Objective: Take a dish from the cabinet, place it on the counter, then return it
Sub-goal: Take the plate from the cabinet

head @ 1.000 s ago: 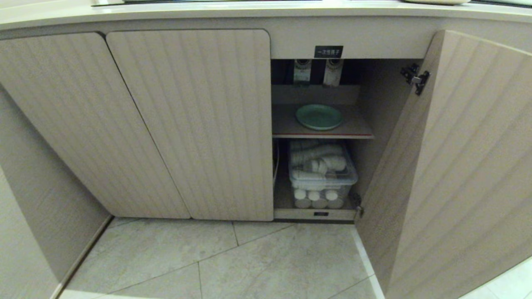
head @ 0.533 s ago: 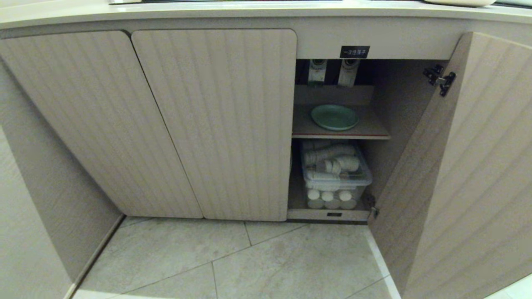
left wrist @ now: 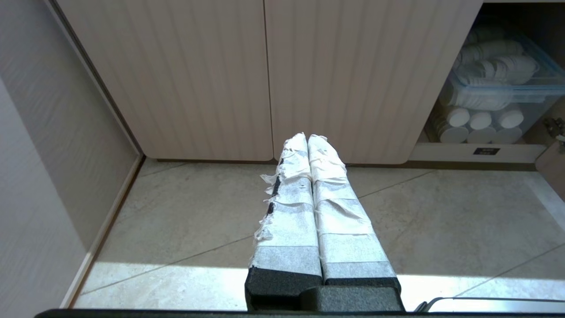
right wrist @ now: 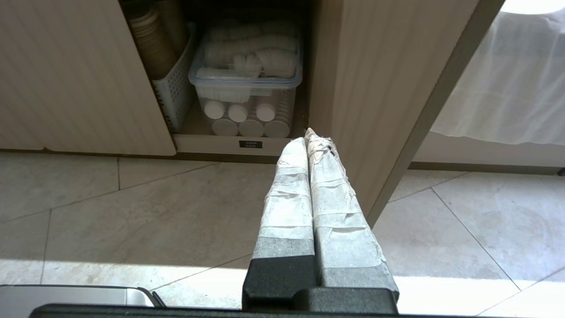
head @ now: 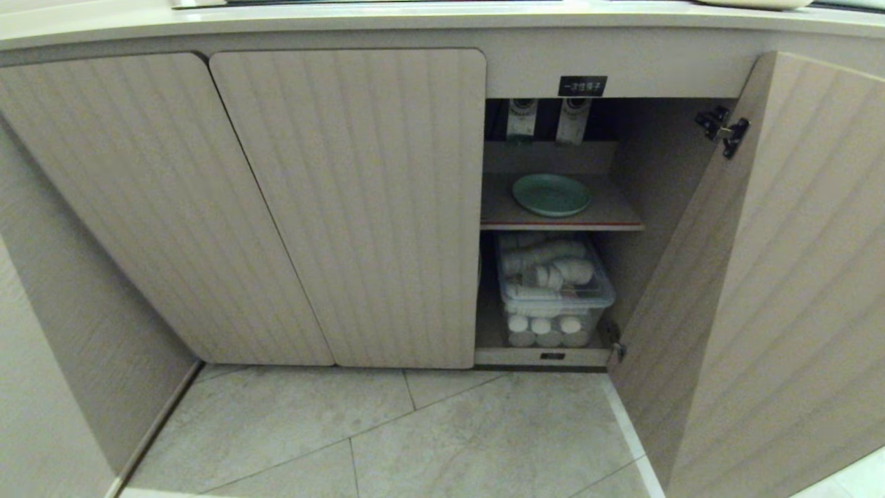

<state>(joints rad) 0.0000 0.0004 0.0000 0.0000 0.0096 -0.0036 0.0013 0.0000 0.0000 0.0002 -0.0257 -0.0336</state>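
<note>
Mint-green dish: round shallow matte plate [head: 551, 194] lying flat on the red-edged inner shelf [head: 561, 223], right of centre in the head view.
Cabinet: beige base unit with vertically ribbed, round-cornered doors [head: 359, 207]; two doors on the left are closed, the right door [head: 767, 277] swung open; small black label [head: 582, 86] above the opening.
Lower compartment: clear plastic lidded bin [head: 553, 294] of white cups, under the shelf.
Counter: cream worktop edge [head: 442, 17] along the top of the frame.
Left gripper [left wrist: 307, 138]: tape-wrapped fingers pressed together, empty, above the tiled floor [left wrist: 198, 212].
Right gripper [right wrist: 305, 134]: fingers closed together, empty, near the open door's lower edge.
</note>
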